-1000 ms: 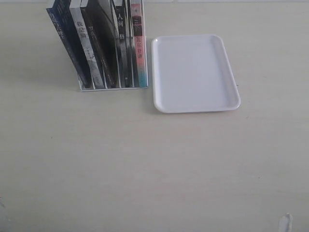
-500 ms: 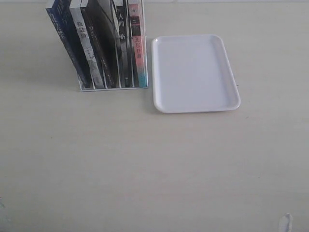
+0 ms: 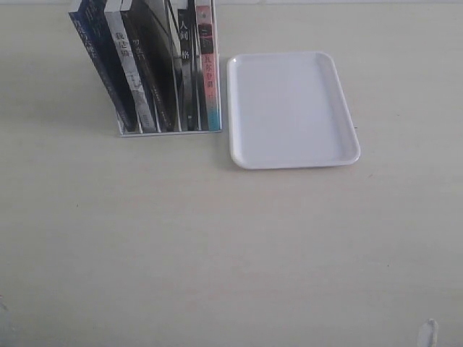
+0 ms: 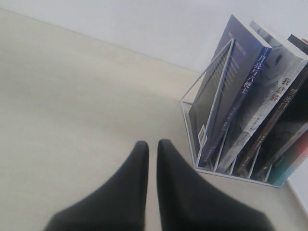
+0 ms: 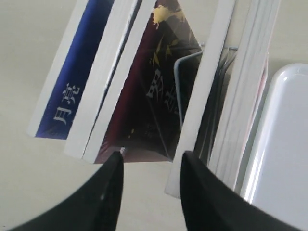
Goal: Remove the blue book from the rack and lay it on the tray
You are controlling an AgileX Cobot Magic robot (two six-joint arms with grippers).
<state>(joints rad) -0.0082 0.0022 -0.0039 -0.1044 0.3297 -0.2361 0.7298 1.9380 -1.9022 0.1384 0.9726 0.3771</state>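
Note:
The blue book (image 3: 98, 65) stands slanted in the leftmost slot of the white wire rack (image 3: 170, 132) at the back left. The white tray (image 3: 289, 108) lies just right of the rack with nothing on it. Neither gripper shows in the exterior view. In the left wrist view my left gripper (image 4: 152, 144) is shut and holds nothing, a short way off from the rack (image 4: 211, 72) and the blue book (image 4: 240, 91). My right gripper (image 5: 151, 159) is open with nothing between its fingers, facing the books' edges. The blue book (image 5: 72, 82) and the tray (image 5: 284, 144) lie on opposite sides.
Several other books fill the rack: a white-spined one (image 3: 126, 65), black-spined ones (image 3: 155, 65) and a pale one with a pink-teal spine (image 3: 207, 65) nearest the tray. A pale wooden table (image 3: 217, 253) stretches in front.

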